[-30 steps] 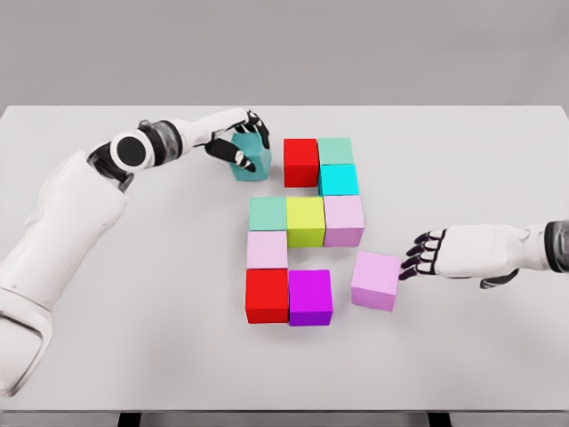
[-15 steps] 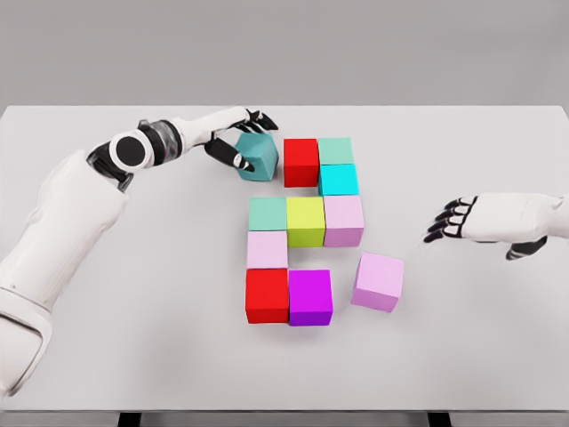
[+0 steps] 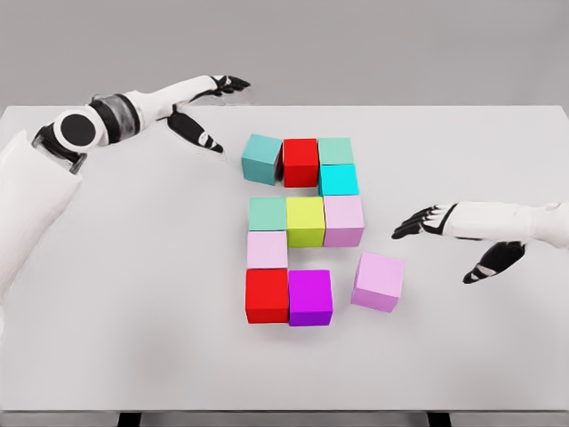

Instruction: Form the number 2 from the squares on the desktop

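Head view shows both the left hand [image 3: 203,111] and right hand [image 3: 453,236] spread empty; the stray pink cube [image 3: 378,281] looks light and rigid, best pinched across opposite flat sides.

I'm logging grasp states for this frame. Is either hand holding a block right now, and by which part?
Nothing is held. The left hand hangs open, apart from the teal block; the right hand is open, clear of the pink block.
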`<control>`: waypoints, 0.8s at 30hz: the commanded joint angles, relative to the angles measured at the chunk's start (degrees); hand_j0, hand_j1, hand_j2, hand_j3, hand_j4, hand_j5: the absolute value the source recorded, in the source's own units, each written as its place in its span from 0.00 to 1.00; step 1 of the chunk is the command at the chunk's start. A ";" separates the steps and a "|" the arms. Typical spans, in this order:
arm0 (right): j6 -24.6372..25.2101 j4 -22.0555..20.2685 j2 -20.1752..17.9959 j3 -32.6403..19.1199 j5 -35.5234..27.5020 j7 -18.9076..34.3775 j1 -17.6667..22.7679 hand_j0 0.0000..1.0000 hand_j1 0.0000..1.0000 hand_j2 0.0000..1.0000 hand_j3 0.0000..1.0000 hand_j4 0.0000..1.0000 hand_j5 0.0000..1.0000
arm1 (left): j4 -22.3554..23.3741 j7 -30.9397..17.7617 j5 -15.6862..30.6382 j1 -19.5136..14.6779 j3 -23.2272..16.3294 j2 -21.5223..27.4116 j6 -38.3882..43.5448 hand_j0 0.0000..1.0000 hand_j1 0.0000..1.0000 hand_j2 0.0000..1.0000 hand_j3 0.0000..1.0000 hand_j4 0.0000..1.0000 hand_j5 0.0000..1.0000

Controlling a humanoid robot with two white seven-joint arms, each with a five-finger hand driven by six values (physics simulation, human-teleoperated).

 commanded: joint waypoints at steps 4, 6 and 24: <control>0.14 -0.27 -0.11 3.51 -9.91 -0.02 2.63 1.00 1.00 1.00 1.00 1.00 1.00 | 2.91 -3.75 1.24 -4.31 -12.54 6.43 -8.54 0.98 0.98 0.98 0.98 0.98 0.98; 0.14 -0.45 -0.02 3.51 -10.17 -0.02 3.95 1.00 1.00 1.00 1.00 1.00 1.00 | 5.89 -3.75 1.16 -5.63 -14.48 6.78 -11.97 0.98 0.98 0.98 0.98 0.98 0.98; 0.14 8.87 4.72 3.16 -7.63 -0.02 3.78 1.00 1.00 1.00 1.00 1.00 1.00 | 24.97 -3.75 -12.90 -11.87 -14.66 -5.08 -15.76 0.29 0.29 0.29 0.29 0.29 0.29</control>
